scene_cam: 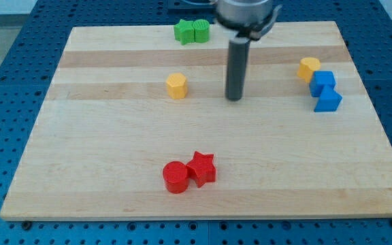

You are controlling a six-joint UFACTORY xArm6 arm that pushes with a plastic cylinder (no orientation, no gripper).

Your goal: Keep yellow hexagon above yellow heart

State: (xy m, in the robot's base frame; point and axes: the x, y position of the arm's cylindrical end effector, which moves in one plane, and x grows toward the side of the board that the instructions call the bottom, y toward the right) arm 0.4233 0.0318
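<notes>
The yellow hexagon (176, 86) lies on the wooden board (101, 156), left of centre in the upper half. The yellow heart (309, 67) lies near the view's right edge, slightly higher in the view than the hexagon, touching a blue block. My tip (234, 99) rests on the board between the two, to the right of the hexagon and a little lower in the view, with a clear gap to it. It touches no block.
Two blue blocks (322, 81) (328, 100) sit just below and right of the heart. A green star (184, 32) and another green block (201, 30) lie at the top edge. A red cylinder (175, 177) and a red star (201, 168) lie near the bottom centre.
</notes>
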